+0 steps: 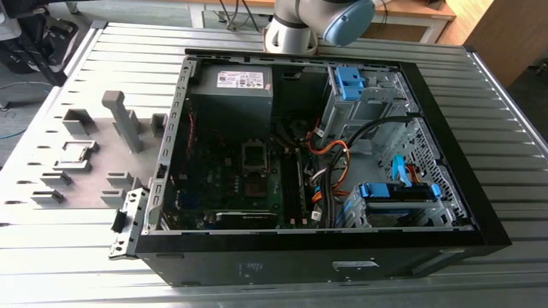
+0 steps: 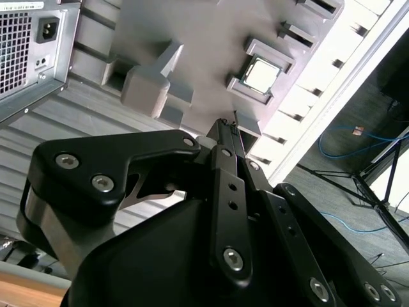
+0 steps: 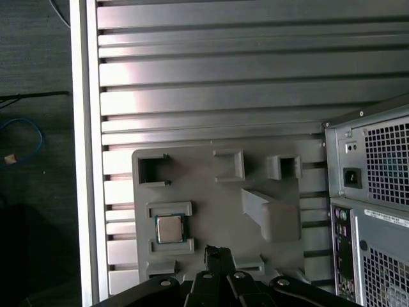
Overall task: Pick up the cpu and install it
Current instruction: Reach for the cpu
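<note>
I judged the task to be at its very start. The cpu [image 1: 76,153] had not been picked up: it lay flat, silvery top up, in its grey holder [image 1: 72,165] on the grey plate [image 1: 101,140]. The plate rested on the ribbed surface [image 1: 51,269] outside the open computer case [image 1: 308,247]. Inside the case, the dark socket [image 1: 256,154] on the board looked to have no chip in it, though I couldn't be sure from the exterior view. As I read it, both the pickup and the install were left to do.

In both wrist views the end effector [image 2: 227,126] [image 3: 218,251] had its fingers pressed together, with nothing between them. It hung above the plate and touched nothing.

The cpu [image 2: 261,75] [image 3: 169,229] lay beneath the end effector and a little to one side of the fingertips' line, apart from them, with open air between. The fingertips pointed at bare plate next to the cpu's holder, not at the chip. A taller grey block [image 3: 271,217] stood on the plate on the far side of the fingertips from the cpu. The rear of the case [image 3: 377,192] lay further off the same way.
</note>
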{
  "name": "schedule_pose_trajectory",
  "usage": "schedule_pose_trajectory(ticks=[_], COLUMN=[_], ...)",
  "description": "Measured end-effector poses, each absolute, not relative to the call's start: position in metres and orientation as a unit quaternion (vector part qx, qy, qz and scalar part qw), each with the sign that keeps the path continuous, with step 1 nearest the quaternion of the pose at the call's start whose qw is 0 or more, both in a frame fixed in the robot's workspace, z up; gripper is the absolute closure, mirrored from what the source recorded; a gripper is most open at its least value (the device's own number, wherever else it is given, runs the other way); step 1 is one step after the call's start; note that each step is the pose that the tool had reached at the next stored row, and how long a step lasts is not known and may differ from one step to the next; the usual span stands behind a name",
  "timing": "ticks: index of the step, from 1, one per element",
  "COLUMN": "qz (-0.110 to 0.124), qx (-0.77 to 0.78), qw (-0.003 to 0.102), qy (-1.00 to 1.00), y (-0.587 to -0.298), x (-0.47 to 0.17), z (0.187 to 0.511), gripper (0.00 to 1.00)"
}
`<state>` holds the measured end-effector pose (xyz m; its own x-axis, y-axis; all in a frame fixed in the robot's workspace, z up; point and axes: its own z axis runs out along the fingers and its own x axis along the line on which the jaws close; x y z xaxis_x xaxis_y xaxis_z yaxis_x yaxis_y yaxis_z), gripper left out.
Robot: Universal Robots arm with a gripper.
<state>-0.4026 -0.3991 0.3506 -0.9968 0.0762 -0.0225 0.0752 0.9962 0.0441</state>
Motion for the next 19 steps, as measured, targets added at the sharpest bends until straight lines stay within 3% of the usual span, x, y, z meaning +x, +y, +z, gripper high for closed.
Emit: schedule_pose_trajectory(ticks=[19], qz=[0.022], qx=[0.038], qw=[0.011], qy=[0.999], y=[-0.399], x=[-0.424], z=[0.335], gripper=[0.89])
